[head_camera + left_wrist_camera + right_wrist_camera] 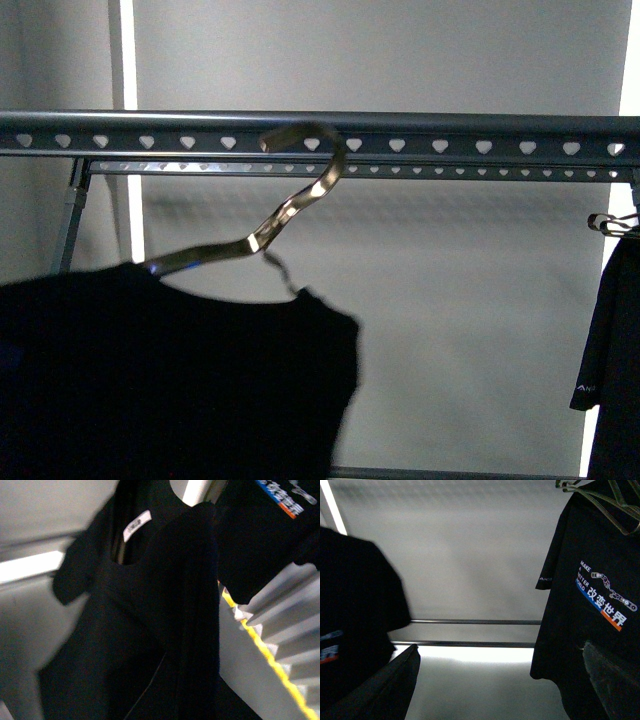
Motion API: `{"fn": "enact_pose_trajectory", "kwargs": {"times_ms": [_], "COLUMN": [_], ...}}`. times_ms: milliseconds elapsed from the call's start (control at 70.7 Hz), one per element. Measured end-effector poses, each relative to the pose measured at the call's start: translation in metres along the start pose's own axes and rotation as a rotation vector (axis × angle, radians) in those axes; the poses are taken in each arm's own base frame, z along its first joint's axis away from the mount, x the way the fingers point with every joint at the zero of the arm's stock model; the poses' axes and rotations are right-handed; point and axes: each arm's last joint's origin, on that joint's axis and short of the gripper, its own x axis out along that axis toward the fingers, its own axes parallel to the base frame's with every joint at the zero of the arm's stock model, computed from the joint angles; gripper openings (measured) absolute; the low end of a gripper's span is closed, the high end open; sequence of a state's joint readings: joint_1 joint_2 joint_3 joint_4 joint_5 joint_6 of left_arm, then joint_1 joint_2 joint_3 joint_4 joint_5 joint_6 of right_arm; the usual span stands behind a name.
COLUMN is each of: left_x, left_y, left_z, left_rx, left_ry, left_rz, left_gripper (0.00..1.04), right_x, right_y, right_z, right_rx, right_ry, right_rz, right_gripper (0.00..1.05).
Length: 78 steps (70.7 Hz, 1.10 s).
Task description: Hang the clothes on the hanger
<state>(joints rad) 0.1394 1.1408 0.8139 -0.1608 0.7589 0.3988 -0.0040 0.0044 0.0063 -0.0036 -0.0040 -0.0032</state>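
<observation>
The black T-shirt (pixel 170 380) fills the lower left of the front view, blurred, on a silver coat hanger whose hook (pixel 300 190) rises in front of the hanger (pixel 450 130), a dark grey rack rail with heart-shaped holes. I cannot tell if the hook rests on the rail. In the left wrist view the T-shirt (pixel 150 630) shows its white neck label (pixel 137 524). My left gripper (pixel 210 650) is shut on its fabric, beside one grey ridged finger (pixel 270 630) with a yellow edge. My right gripper (pixel 505 690) is open, empty, between the two shirts.
A second black T-shirt (pixel 590 600) with white lettering and a blue-orange stripe hangs from a wire hanger (pixel 600 500) at the rack's right end (pixel 615 340). Lower rack bars (pixel 475 622) cross behind. A grey wall lies beyond the rail.
</observation>
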Motion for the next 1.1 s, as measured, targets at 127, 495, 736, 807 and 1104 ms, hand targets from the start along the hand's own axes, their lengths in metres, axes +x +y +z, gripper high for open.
{"fn": "enact_pose_trajectory", "kwargs": {"times_ms": [127, 495, 736, 807, 1104], "left_x": [0.005, 0.053, 0.082, 0.086, 0.087], "left_y": [0.025, 0.028, -0.005, -0.01, -0.01], "left_z": [0.026, 0.075, 0.088, 0.089, 0.089], "left_rx": [0.343, 0.929, 1.16, 1.199, 1.199], "left_ry": [-0.128, -0.31, -0.468, -0.504, -0.507], "left_rz": [-0.059, -0.233, -0.234, -0.209, -0.203], "left_gripper": [0.04, 0.04, 0.04, 0.04, 0.04], "right_x": [0.0, 0.0, 0.0, 0.0, 0.007], "right_y": [0.0, 0.0, 0.0, 0.0, -0.01], "right_z": [0.0, 0.0, 0.0, 0.0, 0.013], "right_rx": [0.0, 0.0, 0.0, 0.0, -0.005], "right_ry": [0.0, 0.0, 0.0, 0.0, 0.114], "right_rz": [0.001, 0.0, 0.0, 0.0, 0.244], "right_gripper": [0.97, 0.97, 0.97, 0.97, 0.97]}}
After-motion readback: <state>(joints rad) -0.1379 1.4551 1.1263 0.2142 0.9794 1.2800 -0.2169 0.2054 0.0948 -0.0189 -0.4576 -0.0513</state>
